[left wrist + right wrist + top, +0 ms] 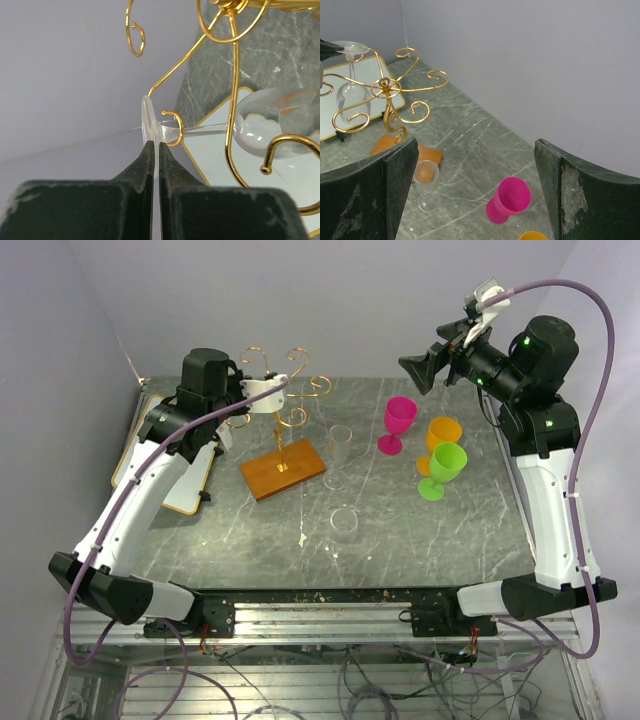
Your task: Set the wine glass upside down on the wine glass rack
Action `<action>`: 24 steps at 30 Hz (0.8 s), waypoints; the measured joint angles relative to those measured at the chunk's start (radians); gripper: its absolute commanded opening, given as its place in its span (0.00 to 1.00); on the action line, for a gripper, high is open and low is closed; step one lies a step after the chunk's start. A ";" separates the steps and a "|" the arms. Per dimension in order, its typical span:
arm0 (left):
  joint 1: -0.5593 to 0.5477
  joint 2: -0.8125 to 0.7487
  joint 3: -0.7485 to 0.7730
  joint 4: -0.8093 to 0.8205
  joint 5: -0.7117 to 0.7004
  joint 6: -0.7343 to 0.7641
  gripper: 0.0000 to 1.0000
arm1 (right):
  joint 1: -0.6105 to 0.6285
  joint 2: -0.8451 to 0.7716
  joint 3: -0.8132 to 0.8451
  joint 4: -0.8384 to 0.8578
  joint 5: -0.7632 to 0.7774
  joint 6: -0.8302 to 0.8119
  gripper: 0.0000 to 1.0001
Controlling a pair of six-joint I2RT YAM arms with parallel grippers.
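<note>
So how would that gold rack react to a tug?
The wine glass rack looks light, thin wire on a small base, so it may slide or tip on the smooth table. Its curled arms probably flex. With the left tool holding the wine glass hooked in one arm, a sideways pull could drag it.

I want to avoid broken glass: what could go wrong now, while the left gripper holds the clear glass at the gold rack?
1. The left gripper pinches only the thin foot of the wine glass; it may slip or crack.
2. The stem seems to sit in one open hook of the wine glass rack; an early release may drop it.
3. Pulling back could tip the wire rack.
</note>
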 measured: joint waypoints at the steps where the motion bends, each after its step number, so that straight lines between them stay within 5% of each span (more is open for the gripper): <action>1: 0.000 -0.003 -0.006 0.000 0.005 0.000 0.08 | -0.001 0.000 0.000 0.000 0.000 0.000 1.00; 9: 0.000 -0.006 -0.035 0.001 0.030 0.005 0.13 | -0.006 0.000 -0.012 0.003 -0.003 -0.001 1.00; 24: 0.000 -0.029 -0.066 0.000 0.055 0.013 0.43 | -0.012 -0.012 -0.158 -0.014 0.079 -0.127 1.00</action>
